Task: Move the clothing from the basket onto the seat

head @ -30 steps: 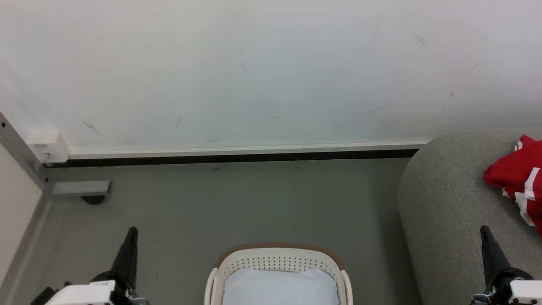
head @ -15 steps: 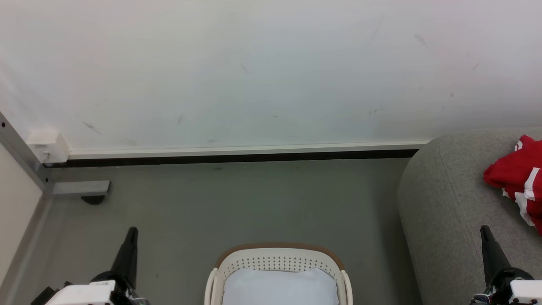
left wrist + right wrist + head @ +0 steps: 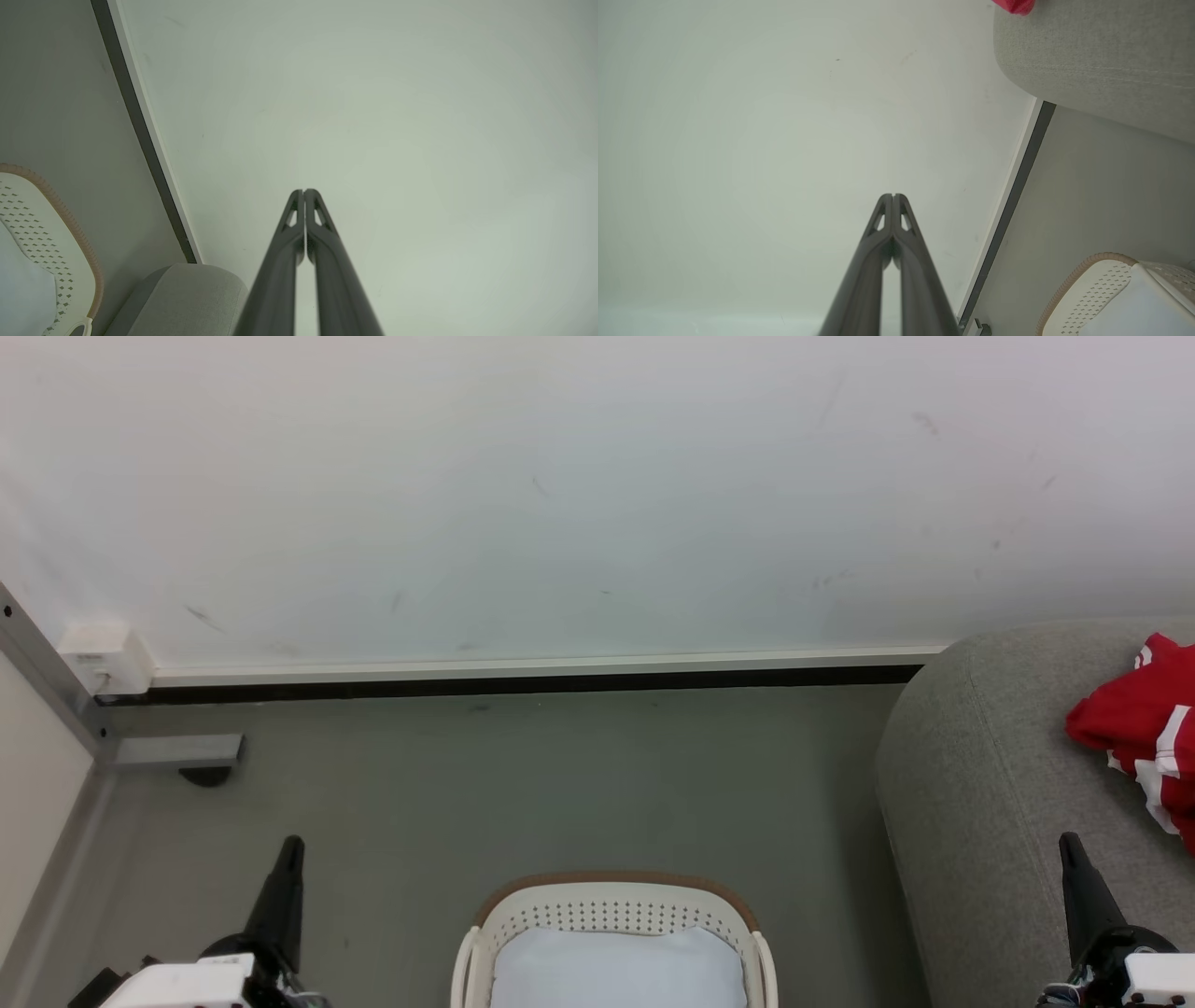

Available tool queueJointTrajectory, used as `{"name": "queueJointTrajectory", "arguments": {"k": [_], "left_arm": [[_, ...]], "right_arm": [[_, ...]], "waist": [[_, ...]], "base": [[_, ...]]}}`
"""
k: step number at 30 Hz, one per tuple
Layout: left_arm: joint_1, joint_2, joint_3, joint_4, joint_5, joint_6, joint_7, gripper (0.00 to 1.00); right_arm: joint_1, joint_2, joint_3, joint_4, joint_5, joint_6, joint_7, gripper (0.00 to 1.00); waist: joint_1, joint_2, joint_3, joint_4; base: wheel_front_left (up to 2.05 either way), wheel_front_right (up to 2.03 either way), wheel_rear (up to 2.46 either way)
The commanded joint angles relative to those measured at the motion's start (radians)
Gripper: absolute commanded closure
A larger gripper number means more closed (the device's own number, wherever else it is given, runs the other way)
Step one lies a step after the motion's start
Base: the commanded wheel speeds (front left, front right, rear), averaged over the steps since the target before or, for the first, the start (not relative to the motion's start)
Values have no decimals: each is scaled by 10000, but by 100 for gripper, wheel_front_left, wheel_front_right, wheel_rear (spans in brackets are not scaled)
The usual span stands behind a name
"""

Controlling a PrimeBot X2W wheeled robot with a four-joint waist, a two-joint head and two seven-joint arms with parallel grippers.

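Clothing (image 3: 1139, 723) on the seat (image 3: 971, 803), long axis near-to-far.

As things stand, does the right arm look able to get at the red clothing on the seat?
Probably yes: the right gripper, shut, shows against the seat, and only bare cushion lies between it and the clothing.

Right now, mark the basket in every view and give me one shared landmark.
Head view: basket at bottom centre, cut by the edge.
Left wrist view: basket in the lower left corner.
Right wrist view: basket in the lower right corner.
Shared landmark: dark skirting strip below the wall.
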Motion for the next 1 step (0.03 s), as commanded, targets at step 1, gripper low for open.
{"name": "queueJointTrajectory", "arguments": {"k": [1], "left_arm": [[-92, 18, 32, 7, -141, -31, 39, 100]], "right_arm": [[-114, -67, -31, -44, 20, -21, 27, 100]], "waist": [[0, 0, 0, 0]], "base": [[0, 0, 0]]}}
